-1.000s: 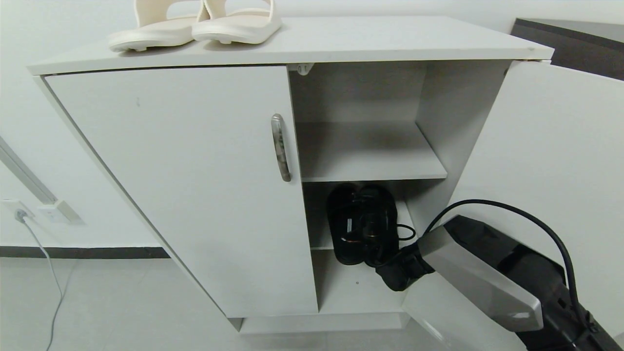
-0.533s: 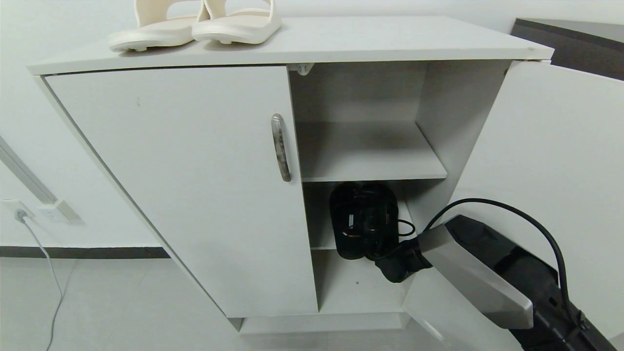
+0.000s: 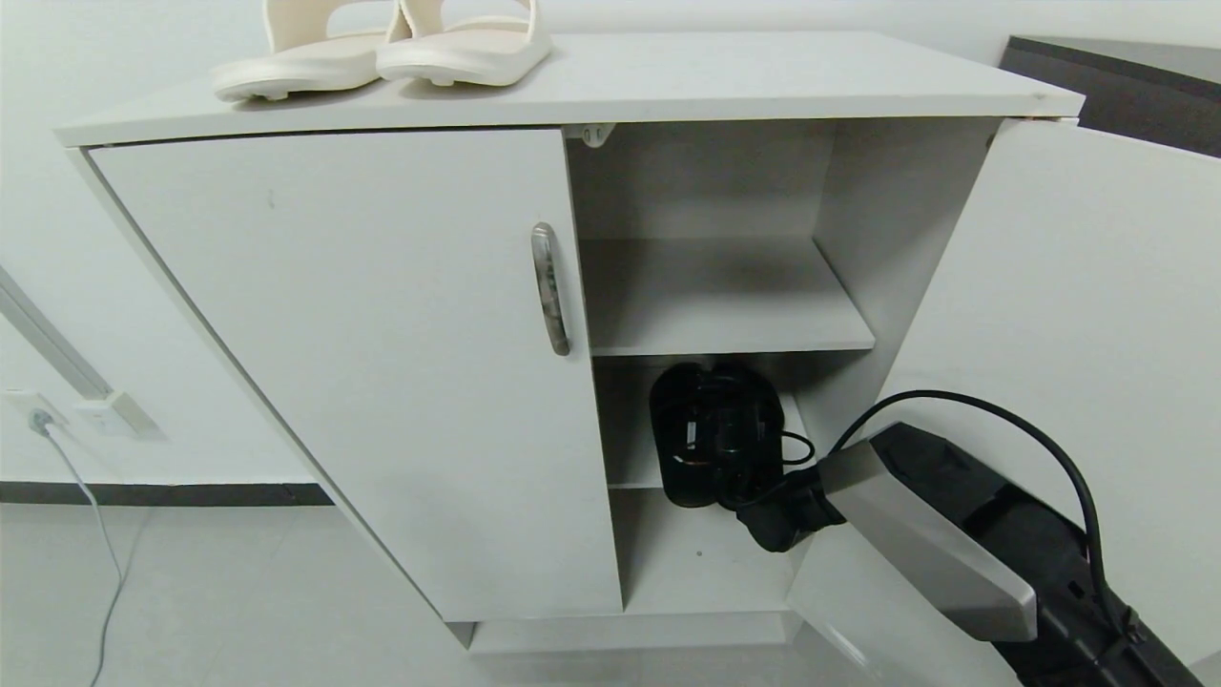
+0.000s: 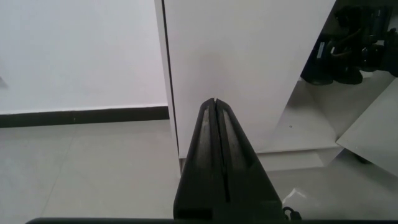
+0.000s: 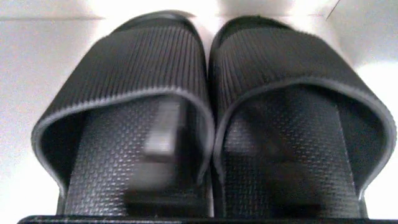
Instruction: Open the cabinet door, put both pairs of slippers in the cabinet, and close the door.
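Note:
The black slippers (image 3: 711,434) lie side by side on the lower shelf of the white cabinet (image 3: 610,91), behind its open right door (image 3: 1078,315). My right gripper (image 3: 754,496) reaches in from the front right and is opening to let go of them. In the right wrist view the black slippers (image 5: 211,124) are close up, with one of the fingers (image 5: 161,146) inside the strap of one of them. The white slippers (image 3: 382,48) rest on the cabinet top at the left. My left gripper (image 4: 214,106) is shut and holds nothing, low in front of the closed left door (image 4: 242,56).
The left door (image 3: 362,334) carries a metal handle (image 3: 548,286) at its inner edge. The upper shelf (image 3: 715,296) is bare. A wall socket with a cable (image 3: 38,420) sits low on the left, and dark furniture (image 3: 1116,76) stands behind on the right.
My right gripper has opened to let go of the black slippers on the lower shelf. The left arm and the white slippers have stayed put.

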Tool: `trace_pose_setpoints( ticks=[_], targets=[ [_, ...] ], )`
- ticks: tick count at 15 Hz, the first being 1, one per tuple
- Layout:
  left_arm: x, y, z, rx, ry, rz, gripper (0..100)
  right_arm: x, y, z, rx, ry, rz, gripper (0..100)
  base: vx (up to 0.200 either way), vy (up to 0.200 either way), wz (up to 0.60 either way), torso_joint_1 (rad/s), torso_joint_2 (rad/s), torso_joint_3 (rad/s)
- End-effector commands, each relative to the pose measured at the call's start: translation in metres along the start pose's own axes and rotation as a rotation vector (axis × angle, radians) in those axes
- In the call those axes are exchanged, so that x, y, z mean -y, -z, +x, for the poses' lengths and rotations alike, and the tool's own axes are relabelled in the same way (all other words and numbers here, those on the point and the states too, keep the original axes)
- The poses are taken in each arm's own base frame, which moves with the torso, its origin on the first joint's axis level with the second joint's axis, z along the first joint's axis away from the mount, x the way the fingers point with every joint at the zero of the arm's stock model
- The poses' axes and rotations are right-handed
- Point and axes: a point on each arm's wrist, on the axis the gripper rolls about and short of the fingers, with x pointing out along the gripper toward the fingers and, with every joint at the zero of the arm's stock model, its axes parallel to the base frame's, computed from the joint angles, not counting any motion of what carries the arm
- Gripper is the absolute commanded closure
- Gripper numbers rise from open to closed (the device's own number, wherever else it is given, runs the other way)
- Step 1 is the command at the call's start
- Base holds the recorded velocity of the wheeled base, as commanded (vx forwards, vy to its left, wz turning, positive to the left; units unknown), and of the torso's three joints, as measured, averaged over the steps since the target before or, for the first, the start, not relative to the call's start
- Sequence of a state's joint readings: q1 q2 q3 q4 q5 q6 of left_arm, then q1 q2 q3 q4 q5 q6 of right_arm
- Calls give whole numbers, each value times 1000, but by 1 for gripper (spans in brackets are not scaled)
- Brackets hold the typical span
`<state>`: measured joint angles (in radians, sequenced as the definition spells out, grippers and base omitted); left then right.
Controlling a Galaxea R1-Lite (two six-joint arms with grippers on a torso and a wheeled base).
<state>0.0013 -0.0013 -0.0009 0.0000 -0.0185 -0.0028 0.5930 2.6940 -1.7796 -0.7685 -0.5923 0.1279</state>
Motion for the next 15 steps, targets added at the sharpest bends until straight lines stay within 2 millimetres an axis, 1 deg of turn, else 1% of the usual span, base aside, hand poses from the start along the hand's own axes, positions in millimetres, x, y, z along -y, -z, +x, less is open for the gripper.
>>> trace_pose_setpoints(
  ticks=[1, 4, 8, 10, 11, 13, 14, 15],
  targets=[
    [0, 0, 0, -1, 0, 0, 100, 0, -2, -5, -9, -1, -6, 0, 0, 0, 0, 0, 0, 0],
    [0, 0, 0, -1, 0, 0, 100, 3, -11, -22, -16, -11, -11, 0, 0, 0, 0, 0, 0, 0],
    [0, 0, 0, -2, 0, 1, 100, 11, -27, -72, -27, -18, -25, 0, 0, 0, 0, 0, 0, 0],
    [0, 0, 0, -2, 1, 1, 100, 15, -34, -110, -39, -58, -38, 0, 0, 0, 0, 0, 0, 0],
    [0, 0, 0, -1, 1, 1, 100, 17, -37, -126, -42, -77, -41, 0, 0, 0, 0, 0, 0, 0],
    [0, 0, 0, -1, 1, 1, 100, 26, -45, -183, -72, -138, -24, 0, 0, 0, 0, 0, 0, 0],
    [0, 0, 0, -2, 1, 1, 100, 31, -45, -203, -93, -163, -25, 0, 0, 0, 0, 0, 0, 0],
    [0, 0, 0, -2, 0, 1, 100, 35, -46, -218, -105, -179, -28, 0, 0, 0, 0, 0, 0, 0]
  ],
)
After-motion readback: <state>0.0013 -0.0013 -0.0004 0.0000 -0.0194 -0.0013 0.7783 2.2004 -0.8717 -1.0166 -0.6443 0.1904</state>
